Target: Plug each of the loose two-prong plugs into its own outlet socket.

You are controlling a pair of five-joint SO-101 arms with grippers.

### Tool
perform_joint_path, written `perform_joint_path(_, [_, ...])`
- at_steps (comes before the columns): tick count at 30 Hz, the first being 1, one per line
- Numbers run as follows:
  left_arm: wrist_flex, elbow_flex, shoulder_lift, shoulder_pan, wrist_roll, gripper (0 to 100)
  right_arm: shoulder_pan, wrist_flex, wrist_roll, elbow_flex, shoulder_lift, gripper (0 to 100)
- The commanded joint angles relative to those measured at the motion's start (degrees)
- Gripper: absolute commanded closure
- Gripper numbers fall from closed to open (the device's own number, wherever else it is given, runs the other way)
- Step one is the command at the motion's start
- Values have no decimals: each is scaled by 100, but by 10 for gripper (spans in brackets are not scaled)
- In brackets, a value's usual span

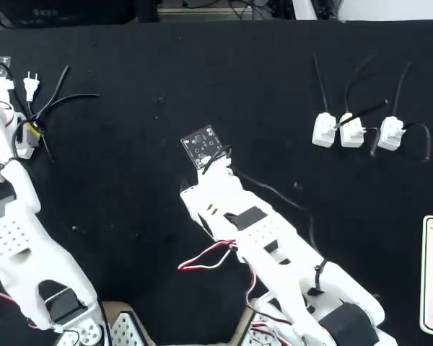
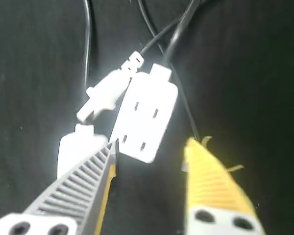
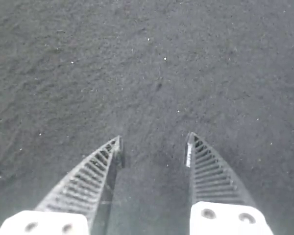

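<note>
A socket block (image 2: 148, 115), a plug (image 2: 108, 90) and cables (image 2: 177, 34) are crowding just ahead of the left pincer (image 2: 151, 146); bare table (image 3: 152, 58) is stretching ahead of the right pincer (image 3: 154, 141).

Blurred white socket block half behind left fingers (image 2: 83, 181)

Left tool (image 2: 151, 147) and right tool (image 3: 154, 142) both spread — arms stretched forward.
</note>
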Motion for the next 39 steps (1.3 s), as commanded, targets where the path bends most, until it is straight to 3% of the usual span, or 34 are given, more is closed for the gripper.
perform_joint_path(1, [123, -954, 237, -92, -88, 696, -62, -149, 53, -13, -224, 811])
perform_joint_path(5, [273, -1675, 818, -84, -466, 714, -62, -149, 53, -13, -224, 811])
perform_joint_path(18, [1055, -3266, 2057, 13, -484, 716, -70, -149, 53, -13, -224, 811])
perform_joint_path(27, [1248, -3371, 2523, -13, -484, 973, -70, -149, 53, -13, -224, 811])
perform_joint_path(30, [1653, -3609, 2505, -22, -475, 957, -70, -149, 53, -13, -224, 811])
perform_joint_path(36, [3323, -5042, 2259, 136, -475, 970, -70, -149, 53, -13, -224, 811])
perform_joint_path(39, [3385, -5473, 2171, 101, -79, 970, -70, -141, 53, -13, -224, 811])
